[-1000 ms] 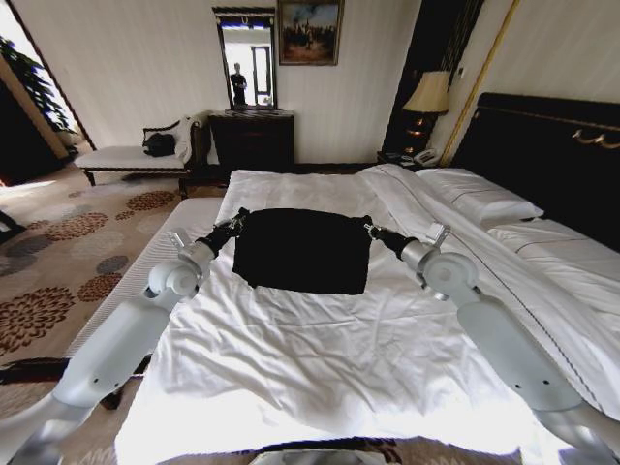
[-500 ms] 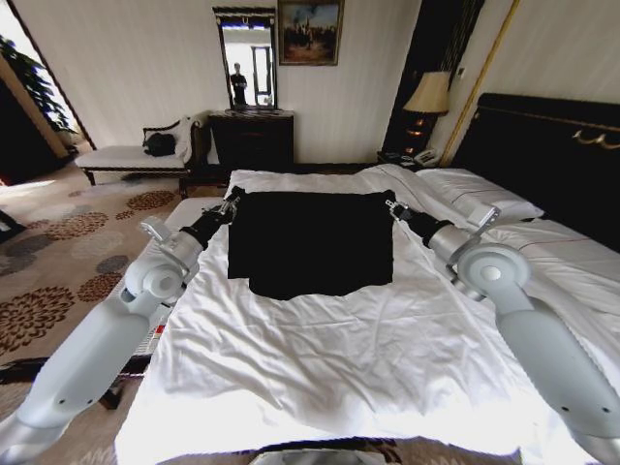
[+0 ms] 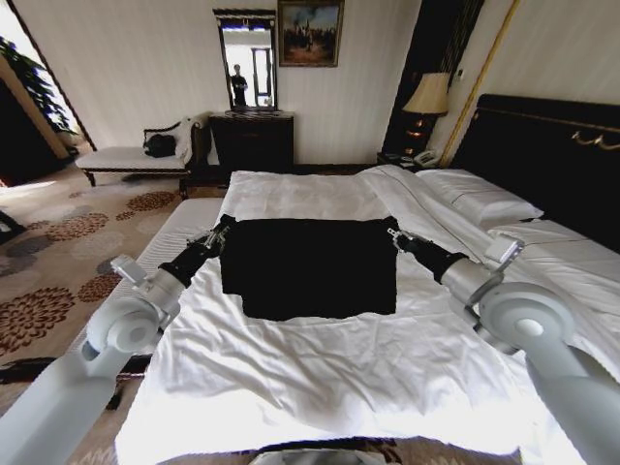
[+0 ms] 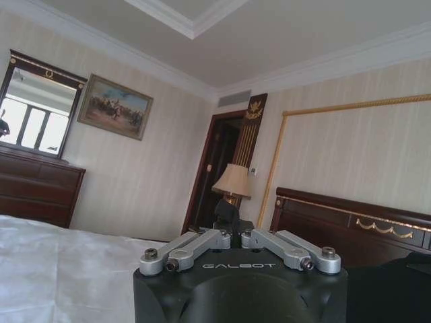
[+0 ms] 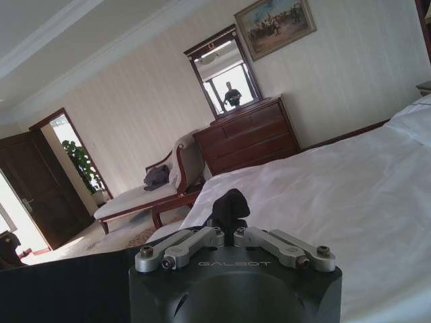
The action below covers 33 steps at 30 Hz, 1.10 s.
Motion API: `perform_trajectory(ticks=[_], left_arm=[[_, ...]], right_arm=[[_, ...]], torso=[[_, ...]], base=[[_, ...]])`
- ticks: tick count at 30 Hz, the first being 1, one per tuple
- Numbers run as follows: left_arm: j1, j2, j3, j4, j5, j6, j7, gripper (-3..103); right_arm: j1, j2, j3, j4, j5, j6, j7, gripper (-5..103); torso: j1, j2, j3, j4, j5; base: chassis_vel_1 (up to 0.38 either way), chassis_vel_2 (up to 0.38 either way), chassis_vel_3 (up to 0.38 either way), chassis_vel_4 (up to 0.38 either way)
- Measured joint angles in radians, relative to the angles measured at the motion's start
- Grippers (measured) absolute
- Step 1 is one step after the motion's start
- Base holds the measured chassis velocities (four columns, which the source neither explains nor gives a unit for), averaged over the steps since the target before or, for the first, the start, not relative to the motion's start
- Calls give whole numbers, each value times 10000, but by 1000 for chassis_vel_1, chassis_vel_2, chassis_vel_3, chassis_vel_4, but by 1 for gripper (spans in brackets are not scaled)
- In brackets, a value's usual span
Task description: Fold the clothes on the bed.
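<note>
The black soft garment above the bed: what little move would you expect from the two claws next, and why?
Probably both stay shut and carry the garment on, lowering it toward the robot. The black soft-fabric garment is held up, stretched out above the white-sheeted bed, with the left claw at its far left corner and the right claw at its far right corner, both seemingly shut on the cloth.

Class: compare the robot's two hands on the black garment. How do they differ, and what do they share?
The left hand is at the garment's left far corner; the right hand is at its right far corner. The left arm looks lower and less raised than the right. Both look shut on the fabric.
</note>
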Motion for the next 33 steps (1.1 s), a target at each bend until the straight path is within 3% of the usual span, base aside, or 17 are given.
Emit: perform_trajectory(ticks=[5, 9, 12, 13, 14, 15, 17, 23, 29, 33], left_arm=[[-427, -75, 761, 406, 72, 139, 24, 2], [-1505, -212, 1823, 1581, 147, 244, -1, 2], [-2805, -361, 3122, 3162, 270, 293, 7, 2], [-2805, -361, 3122, 3162, 270, 293, 7, 2], [-3065, -441, 3406, 3732, 406, 293, 19, 2], [-3364, -565, 3696, 4315, 519, 287, -4, 2], [-4034, -915, 4364, 5463, 649, 244, -6, 2], [-5875, -1902, 5954, 7637, 1005, 40, -4, 2], [-7019, -2831, 6667, 9290, 1519, -124, 0, 2], [-7785, -3402, 6896, 10704, 1830, -291, 6, 2]], right_arm=[[27, 215, -529, -259, -33, -217, 160, 1], [691, 505, -1586, -1314, -558, -360, 120, 1], [1873, 909, -3028, -3263, -1138, -441, -352, 1], [1873, 909, -3028, -3263, -1138, -441, -352, 1], [2501, 1082, -3762, -4134, -1348, -434, -583, 1], [2961, 1219, -4242, -4740, -1510, -415, -830, 1], [3663, 1418, -4938, -5755, -1892, -338, -1474, 1], [5100, 1990, -6253, -8225, -2963, 127, -2360, 1], [6026, 2493, -6774, -9868, -3469, 538, -2777, 1], [6612, 2851, -7074, -11024, -3816, 878, -3071, 1]], torso=[[-1, 0, 0, -3, -3], [1, -1, 3, -3, -1], [5, -2, 4, -12, -3], [5, -2, 4, -12, -3], [5, -2, 5, -6, 2], [5, -3, 6, 8, 7], [5, -3, 6, 12, -7], [6, -4, 6, -3, -2], [6, -3, 5, -8, -4], [8, -4, 6, 3, 0]], base=[[0, 0, 0, 0], [0, 0, 0, 0], [0, 0, 0, 0], [0, 0, 0, 0], [0, 0, 0, 0], [0, 0, 0, 0], [0, 0, 0, 0], [0, 0, 0, 0], [0, 0, 0, 0], [0, 0, 0, 0]])
